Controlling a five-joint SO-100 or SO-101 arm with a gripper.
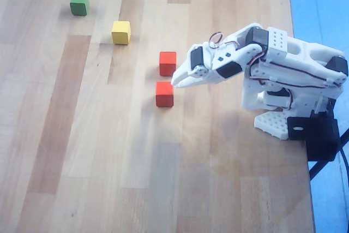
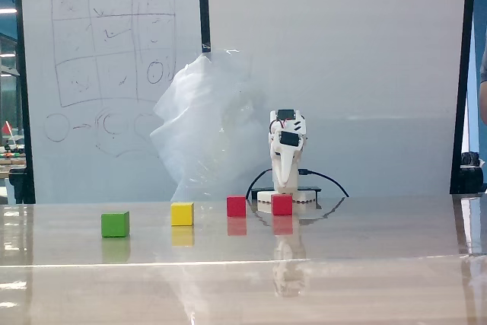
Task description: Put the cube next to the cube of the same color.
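Cube (image 1: 164, 94) sits free on the table (image 1: 82, 151) just beside its red twin (image 1: 168, 63) — the empty, closed pincer (image 1: 175, 81) hangs near both, and a careless swing could knock them apart.

Wooden plank table (image 1: 82, 151). Resting on it, in the overhead view: green cube (image 1: 79, 4), yellow cube (image 1: 121, 32), two red-orange cubes (image 1: 167, 63) (image 1: 164, 94) just beside each other, apart. Arm base (image 1: 275, 124) near the right edge.
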